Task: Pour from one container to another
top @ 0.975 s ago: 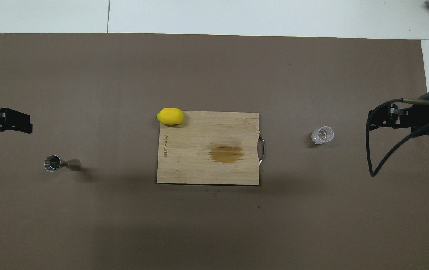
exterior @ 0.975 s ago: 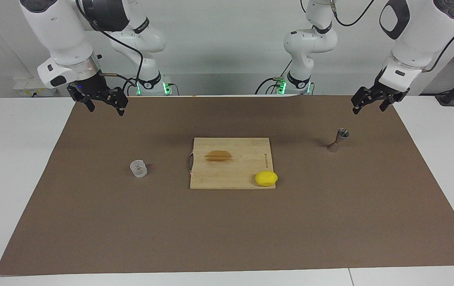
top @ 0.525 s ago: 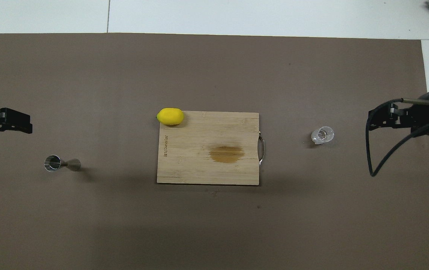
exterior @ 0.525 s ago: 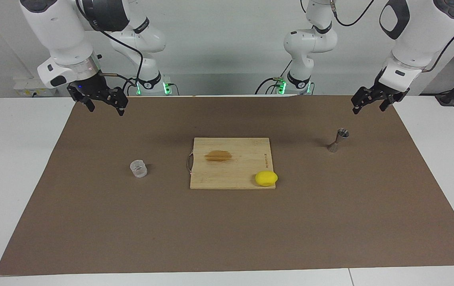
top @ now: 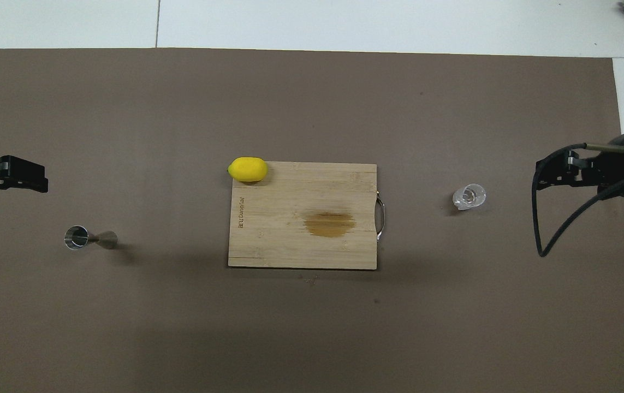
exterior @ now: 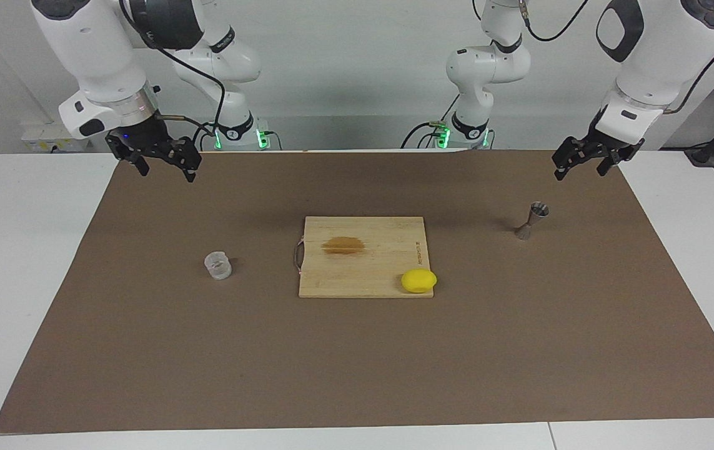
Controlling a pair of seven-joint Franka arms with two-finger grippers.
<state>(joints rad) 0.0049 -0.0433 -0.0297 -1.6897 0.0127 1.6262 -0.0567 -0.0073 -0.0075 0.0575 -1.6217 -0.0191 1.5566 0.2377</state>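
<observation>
Because the clear plastic cup [exterior: 218, 265] looks thin-walled and light, you should expect it to flex or skate if you pinch hard — take it across the ribbed side wall, below the rim, with a soft squeeze. It stands upright on the brown mat [exterior: 357, 375], toward the right arm's end, well apart from the cutting board [exterior: 363, 262]. The metal jigger [exterior: 532, 220] stands upright toward the left arm's end, a little nearer to the robots than the cup; it is stiff but narrow-based and likely tippy, and its mouth is small, so your pour needs care. A lemon [exterior: 419, 280] sits on the board's corner, clear of both containers.

Your right gripper [exterior: 163, 164] hangs over the right part of the mat with its jaws spread and empty; your left gripper [exterior: 585, 160] hangs likewise, spread and empty, above the mat close to the jigger. Open mat surrounds both containers — you have free room to descend and carry.
</observation>
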